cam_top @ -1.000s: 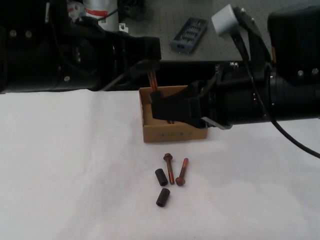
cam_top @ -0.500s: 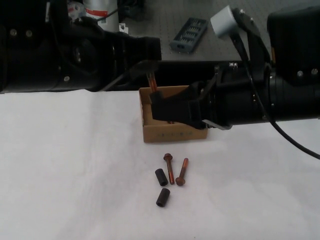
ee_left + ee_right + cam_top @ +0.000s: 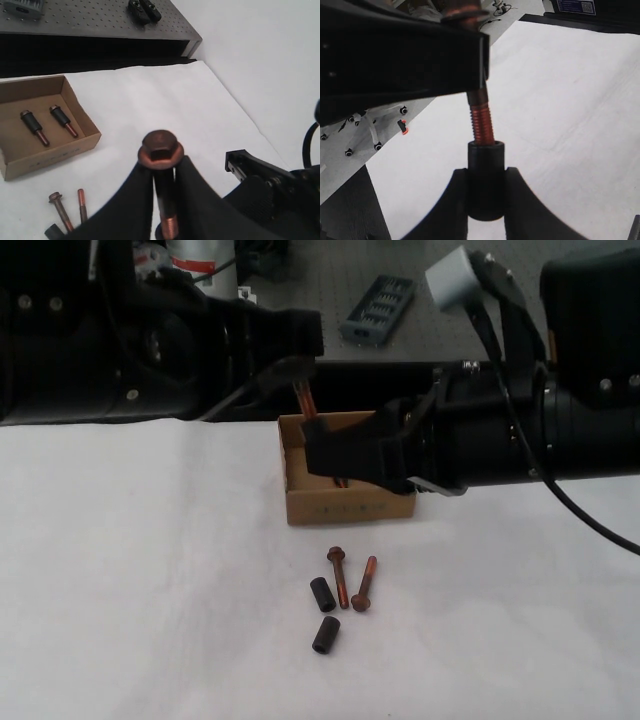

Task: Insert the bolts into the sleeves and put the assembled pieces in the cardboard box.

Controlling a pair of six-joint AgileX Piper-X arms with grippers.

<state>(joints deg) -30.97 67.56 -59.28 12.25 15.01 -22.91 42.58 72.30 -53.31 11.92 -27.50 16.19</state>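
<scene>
Quickly, nearest first: on the white sheet (image 3: 150, 590) lies the near sleeve (image 3: 326, 634), black, on its side. At its 12 o'clock, just apart, is the second sleeve (image 3: 320, 594). At 2 o'clock of that one lie the first loose bolt (image 3: 338, 578), head toward the arms, and beside it the second loose bolt (image 3: 365, 583), head away from them. Both are copper-coloured and not sleeved.

At 12 o'clock of the loose bolts sits the cardboard box (image 3: 345, 506), open-topped. The left wrist view shows two assembled pieces lying in it side by side, one assembled piece (image 3: 34, 128) and the other assembled piece (image 3: 63, 120).

Over the box, the left gripper (image 3: 162, 169) is clenched on the held bolt (image 3: 161, 146), hex head up and shank down between the fingers. The right gripper (image 3: 486, 175) is clamped on the held sleeve (image 3: 486, 162), open end up. The held bolt's threaded end meets that sleeve's mouth from 12 o'clock; how deep it sits, cannot tell.

Farther off, at 1 o'clock of the box, a blue-grey ridged case (image 3: 378, 308) rests on the dark perforated bench (image 3: 300, 290).
</scene>
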